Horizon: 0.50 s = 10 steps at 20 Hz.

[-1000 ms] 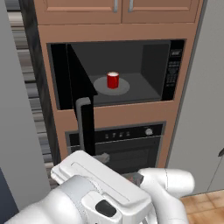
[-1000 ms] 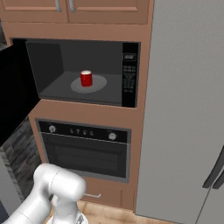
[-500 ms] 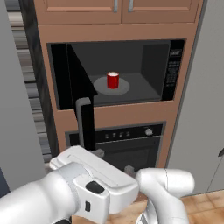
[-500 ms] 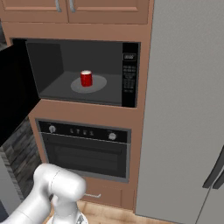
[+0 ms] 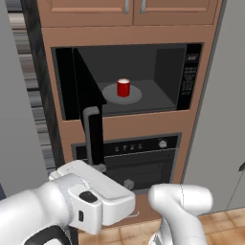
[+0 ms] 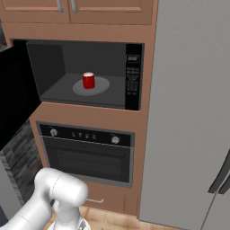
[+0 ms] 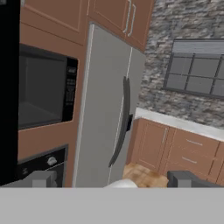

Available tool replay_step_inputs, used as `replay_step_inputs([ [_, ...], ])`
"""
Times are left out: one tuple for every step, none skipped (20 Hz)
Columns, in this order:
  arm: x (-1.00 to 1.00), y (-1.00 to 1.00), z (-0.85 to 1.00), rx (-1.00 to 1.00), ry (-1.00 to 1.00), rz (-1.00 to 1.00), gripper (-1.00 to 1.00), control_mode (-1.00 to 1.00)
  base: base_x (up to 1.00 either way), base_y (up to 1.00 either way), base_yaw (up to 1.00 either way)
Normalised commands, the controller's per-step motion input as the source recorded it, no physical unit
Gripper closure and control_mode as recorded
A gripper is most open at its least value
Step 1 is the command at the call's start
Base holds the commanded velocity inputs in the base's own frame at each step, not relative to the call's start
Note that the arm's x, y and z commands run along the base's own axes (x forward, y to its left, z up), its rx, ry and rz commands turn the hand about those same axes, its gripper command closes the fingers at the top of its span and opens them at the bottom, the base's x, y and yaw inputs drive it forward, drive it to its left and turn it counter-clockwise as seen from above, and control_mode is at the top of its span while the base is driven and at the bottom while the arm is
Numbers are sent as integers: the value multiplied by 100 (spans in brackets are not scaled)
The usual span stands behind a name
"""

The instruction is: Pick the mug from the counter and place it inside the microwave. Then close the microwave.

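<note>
The mug [image 5: 123, 88] stands upright on the turntable [image 5: 136, 96] inside the microwave [image 6: 133, 76], so only closing remains. The door [image 5: 88, 105] stands swung out. The gripper [image 7: 113, 178] is spread wide and holds nothing, probably readying to push the door.

A small red mug [image 5: 123, 88] stands on the grey round plate [image 5: 135, 94] inside the wide black microwave [image 5: 193, 76]; its dark door [image 5: 88, 98] hangs open.
</note>
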Motion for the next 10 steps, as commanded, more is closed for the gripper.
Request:
replay_step_inputs([
  [8,32,-13,-2,0,-3,-100,-100,0,0,0],
  [14,32,-11,-4,0,-4,-100,-100,0,0,0],
  [16,31,-11,-4,0,-4,-100,-100,0,0,0],
  [20,29,-16,-4,0,-5,-100,-100,0,0,0],
  [22,27,-16,-3,0,-5,-100,-100,0,0,0],
  [24,26,-14,-3,0,-5,-100,-100,0,0,0],
  [24,26,-9,-4,0,-4,-100,-100,0,0,0],
  [28,25,-7,-4,0,-4,-100,-100,0,0,0],
  [27,23,-1,-4,0,-4,-100,-100,0,0,0],
  [26,23,0,-4,1,-4,-100,-100,0,0,0],
])
